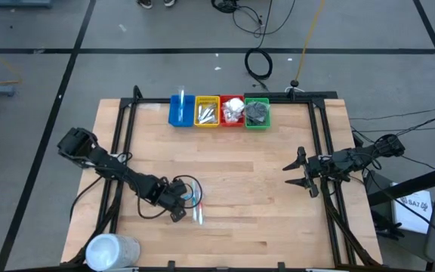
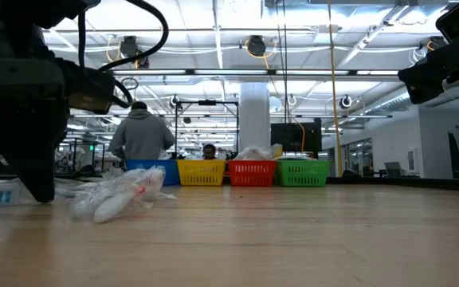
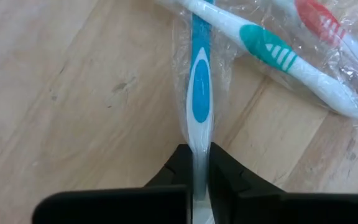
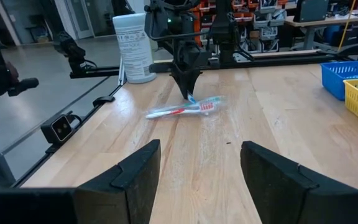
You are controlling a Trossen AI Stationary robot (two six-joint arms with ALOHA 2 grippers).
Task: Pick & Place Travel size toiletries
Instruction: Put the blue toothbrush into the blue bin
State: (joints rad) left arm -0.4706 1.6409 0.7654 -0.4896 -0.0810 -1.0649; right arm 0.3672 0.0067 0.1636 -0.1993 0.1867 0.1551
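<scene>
Left wrist view: left gripper (image 3: 201, 177) pinches the blue-and-white clear-wrapped toothbrush (image 3: 200, 99) by its handle, near the bench's front edge. Light, stiff; wrapper slippery. Right gripper (image 1: 299, 172) waits spread.

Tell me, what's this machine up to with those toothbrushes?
The left tool has shut on the blue toothbrush, one of three wrapped ones lying on the table; it isn't lifted yet. The right tool waits open over the right side. Four bins at the far edge already hold other toiletries.
</scene>
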